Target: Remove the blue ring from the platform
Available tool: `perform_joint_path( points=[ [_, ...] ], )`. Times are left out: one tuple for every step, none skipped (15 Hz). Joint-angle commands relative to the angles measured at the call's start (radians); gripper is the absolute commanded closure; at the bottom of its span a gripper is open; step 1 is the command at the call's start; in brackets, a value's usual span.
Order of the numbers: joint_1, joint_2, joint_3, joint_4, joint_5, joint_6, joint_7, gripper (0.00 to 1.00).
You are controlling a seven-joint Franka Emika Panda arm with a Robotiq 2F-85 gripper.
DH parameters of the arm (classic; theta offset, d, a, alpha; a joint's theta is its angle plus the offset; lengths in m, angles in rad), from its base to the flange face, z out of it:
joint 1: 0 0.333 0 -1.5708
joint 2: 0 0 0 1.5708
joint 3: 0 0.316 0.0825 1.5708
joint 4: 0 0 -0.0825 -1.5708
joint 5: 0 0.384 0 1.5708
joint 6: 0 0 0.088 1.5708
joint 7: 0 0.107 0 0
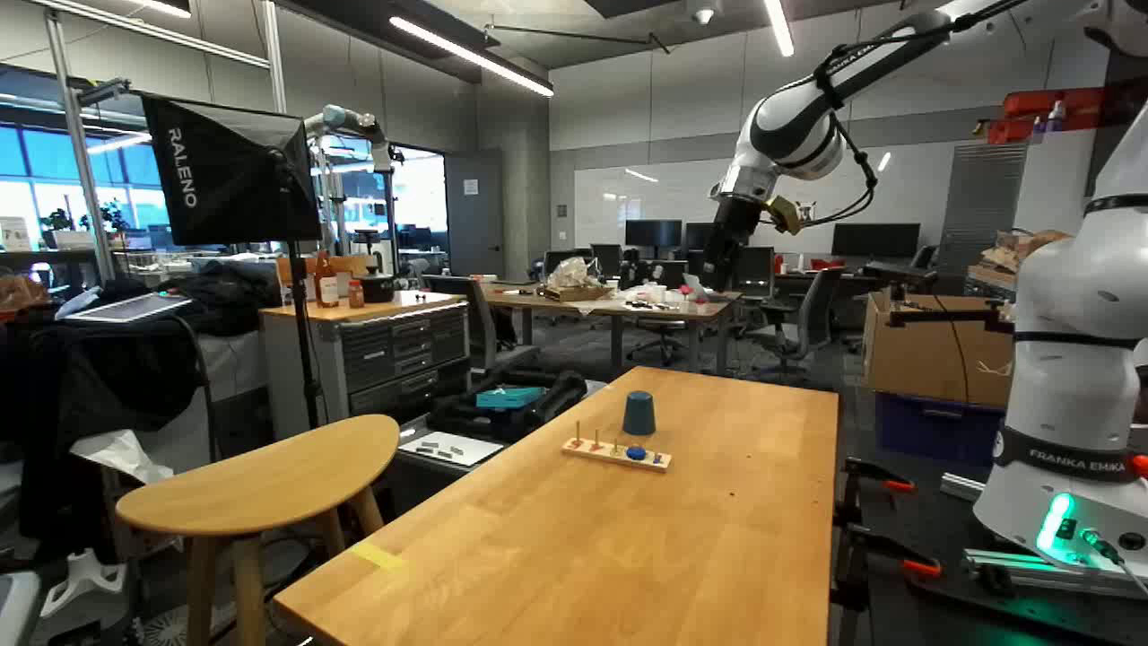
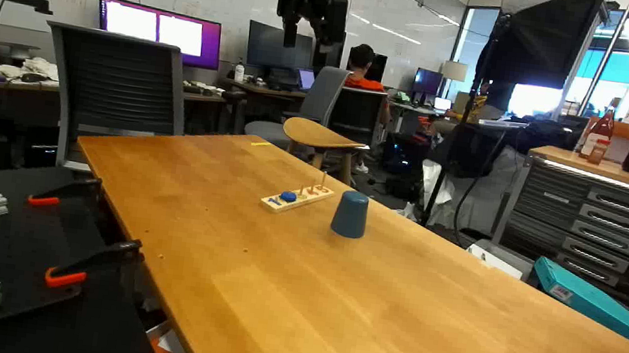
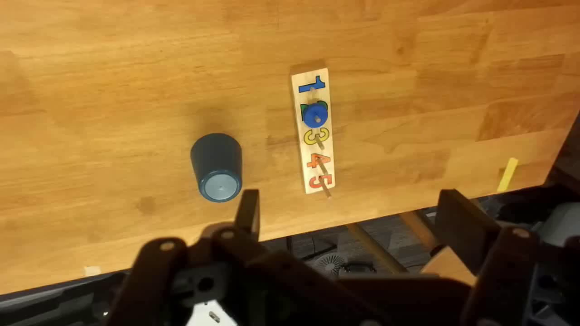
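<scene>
The blue ring (image 3: 316,115) is a small round blue piece seated around a peg on the platform (image 3: 310,148), at the green numeral beside the 1. The platform is a thin pale wooden strip with numerals 1 to 5 and upright pegs; the other pegs carry no rings. In both exterior views the blue ring (image 1: 636,453) (image 2: 288,196) lies on the platform (image 1: 592,453) (image 2: 301,200) on the table. My gripper (image 3: 349,197) is open and empty. In both exterior views it (image 1: 720,260) (image 2: 308,42) hangs high above the table, well apart from the ring.
A dark blue-grey cup (image 3: 217,158) stands upside down close beside the platform, also in both exterior views (image 1: 639,413) (image 2: 350,214). The wooden table (image 1: 717,538) has yellow tape (image 1: 380,556) near an edge. A wooden stool (image 1: 260,480) stands beside the table. Clamps (image 2: 65,278) grip its robot-side edge.
</scene>
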Motion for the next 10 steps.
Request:
perform_joint_path(
  points=[
    [-0.029,0.003,0.027,0.005,0.012,-0.003,-0.009,0.00],
    [-0.029,0.002,0.027,0.009,0.012,-0.003,-0.009,0.00],
    [-0.029,0.002,0.027,0.011,0.012,-0.003,-0.009,0.00],
    [-0.029,0.002,0.027,0.013,0.012,-0.003,-0.009,0.00],
    [-0.029,0.002,0.027,0.013,0.012,-0.003,-0.009,0.00],
    [-0.030,0.022,0.051,0.021,-0.020,-0.013,0.028,0.00],
    [-0.026,0.034,0.076,0.013,-0.046,0.006,0.038,0.00],
    [-0.021,0.064,0.114,-0.001,-0.084,0.045,0.069,0.00],
    [-0.012,0.100,0.143,-0.008,-0.102,0.083,0.095,0.00],
    [-0.005,0.147,0.170,0.002,-0.117,0.093,0.125,0.00]
  ],
)
